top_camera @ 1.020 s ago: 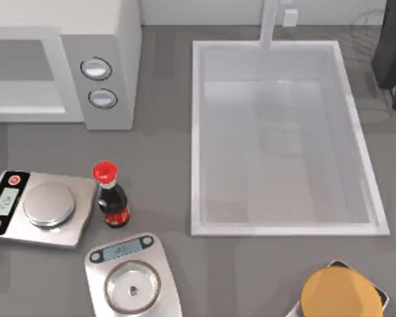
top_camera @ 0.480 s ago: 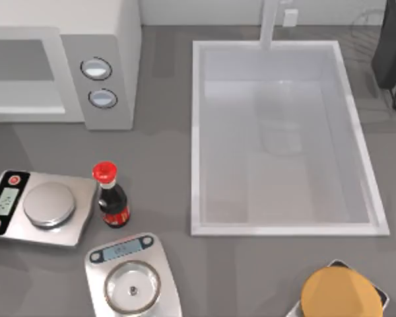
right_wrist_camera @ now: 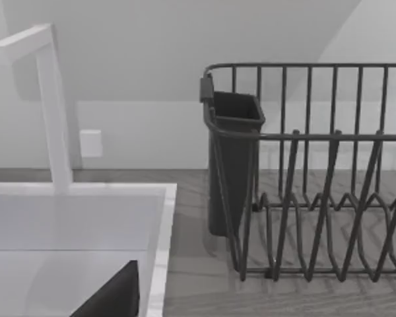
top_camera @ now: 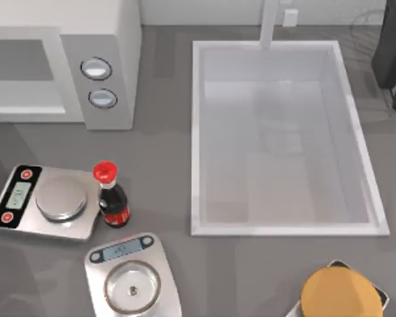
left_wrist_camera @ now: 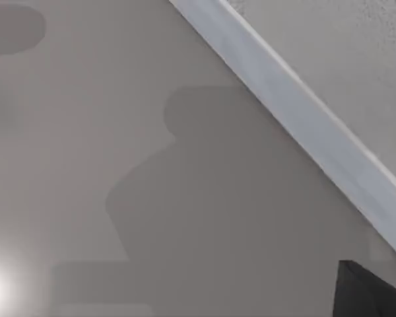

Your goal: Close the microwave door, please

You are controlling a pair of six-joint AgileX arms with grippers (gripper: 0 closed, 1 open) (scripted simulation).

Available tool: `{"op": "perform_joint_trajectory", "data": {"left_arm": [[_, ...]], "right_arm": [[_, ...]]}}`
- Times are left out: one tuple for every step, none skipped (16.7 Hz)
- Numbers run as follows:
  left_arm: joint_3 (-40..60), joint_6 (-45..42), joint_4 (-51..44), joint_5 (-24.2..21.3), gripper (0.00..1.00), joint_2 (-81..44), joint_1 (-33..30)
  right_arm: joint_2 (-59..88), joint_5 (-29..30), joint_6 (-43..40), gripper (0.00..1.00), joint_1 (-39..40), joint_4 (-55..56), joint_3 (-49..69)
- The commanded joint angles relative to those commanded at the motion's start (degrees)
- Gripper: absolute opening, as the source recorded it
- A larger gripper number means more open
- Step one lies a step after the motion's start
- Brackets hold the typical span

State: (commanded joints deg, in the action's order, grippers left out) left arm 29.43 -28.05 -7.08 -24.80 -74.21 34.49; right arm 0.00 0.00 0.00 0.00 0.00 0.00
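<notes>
Microwave (top_camera: 99, 39): far left corner of the table (top_camera: 165, 172), cut off by the top view's left edge. Its grey panel with two dials (top_camera: 96, 68) faces the near side. Door position cannot be told from above.

A bare strip of table lies in front of it. Nearer, a scale (top_camera: 43, 201) has a red-capped bottle (top_camera: 110, 198) upright against its right edge. A second scale (top_camera: 132, 277) lies at the near edge.

Open table separates the microwave from the sink (top_camera: 198, 132) rim on its right.

Left gripper (left_wrist_camera: 373, 290): dark corner over a grey surface; open or closed, cannot tell.

Right gripper (right_wrist_camera: 112, 294): dark corner over the sink, facing the dish rack (right_wrist_camera: 303, 172); cannot tell.
</notes>
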Motion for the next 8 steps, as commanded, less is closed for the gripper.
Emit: {"op": "perform_joint_trajectory", "data": {"left_arm": [[-1.7, 2.4, 0.6, 1.6, 0.0, 2.3, -2.7], [-3.3, 4.5, 1.1, 3.0, 0.0, 4.3, -4.9], [-4.6, 6.0, 1.5, 4.1, 0.0, 5.8, -6.4], [-5.4, 6.9, 1.7, 4.8, 0.0, 6.6, -7.3], [-5.7, 7.1, 1.8, 5.0, 0.0, 6.9, -7.6], [-5.7, 7.1, 1.8, 5.0, 0.0, 6.9, -7.6], [-5.7, 7.1, 1.8, 5.0, 0.0, 6.9, -7.6], [-5.5, 7.1, 1.7, 4.8, 0.0, 6.6, -7.3]], "right_arm": [[0.0, 0.0, 0.0, 1.0, 0.0, 0.0, 0.0], [0.0, 0.0, 0.0, 1.0, 0.0, 0.0, 0.0], [0.0, 0.0, 0.0, 1.0, 0.0, 0.0, 0.0], [0.0, 0.0, 0.0, 1.0, 0.0, 0.0, 0.0], [0.0, 0.0, 0.0, 1.0, 0.0, 0.0, 0.0], [0.0, 0.0, 0.0, 1.0, 0.0, 0.0, 0.0], [0.0, 0.0, 0.0, 1.0, 0.0, 0.0, 0.0], [0.0, 0.0, 0.0, 1.0, 0.0, 0.0, 0.0]]}}
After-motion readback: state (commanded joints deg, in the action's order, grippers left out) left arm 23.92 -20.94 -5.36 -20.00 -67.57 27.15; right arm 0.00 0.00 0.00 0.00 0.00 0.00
